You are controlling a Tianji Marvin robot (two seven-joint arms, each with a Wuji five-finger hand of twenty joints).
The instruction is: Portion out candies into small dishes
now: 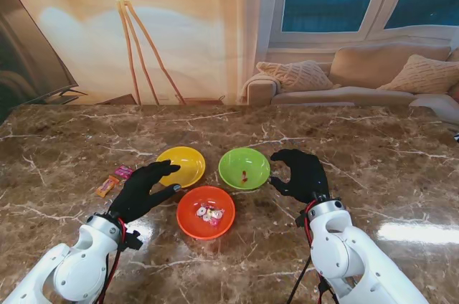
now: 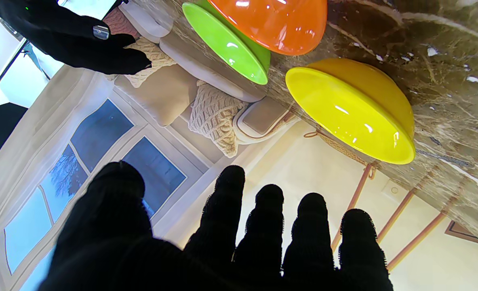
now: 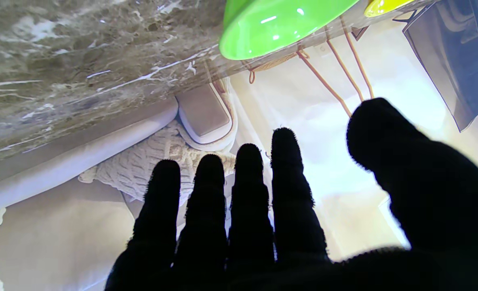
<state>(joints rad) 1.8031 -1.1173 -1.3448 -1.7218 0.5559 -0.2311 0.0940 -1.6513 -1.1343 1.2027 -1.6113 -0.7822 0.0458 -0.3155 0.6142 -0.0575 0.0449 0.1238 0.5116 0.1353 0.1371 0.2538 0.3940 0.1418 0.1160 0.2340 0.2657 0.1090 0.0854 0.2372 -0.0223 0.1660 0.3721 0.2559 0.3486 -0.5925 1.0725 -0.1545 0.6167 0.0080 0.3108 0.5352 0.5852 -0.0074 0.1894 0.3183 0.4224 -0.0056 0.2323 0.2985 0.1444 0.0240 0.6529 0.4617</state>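
From the stand you see wrapped candies point(image 1: 209, 214) in the orange dish point(image 1: 188, 225), one small piece in the green dish point(image 1: 228, 161), and two more candies point(image 1: 115, 179) on the marble left of the yellow dish point(image 1: 188, 157). Both wrist views hide dish contents but show your left hand point(image 1: 145, 189) and right hand point(image 1: 301, 173) spread, holding nothing.

Three dishes sitting on the surface point(image 1: 373, 139): one yellow dish point(image 1: 181, 165), one green dish point(image 1: 244, 168), one orange dish point(image 1: 206, 212). Two wrapped candies point(image 1: 115, 180) lying loose left of the yellow dish.
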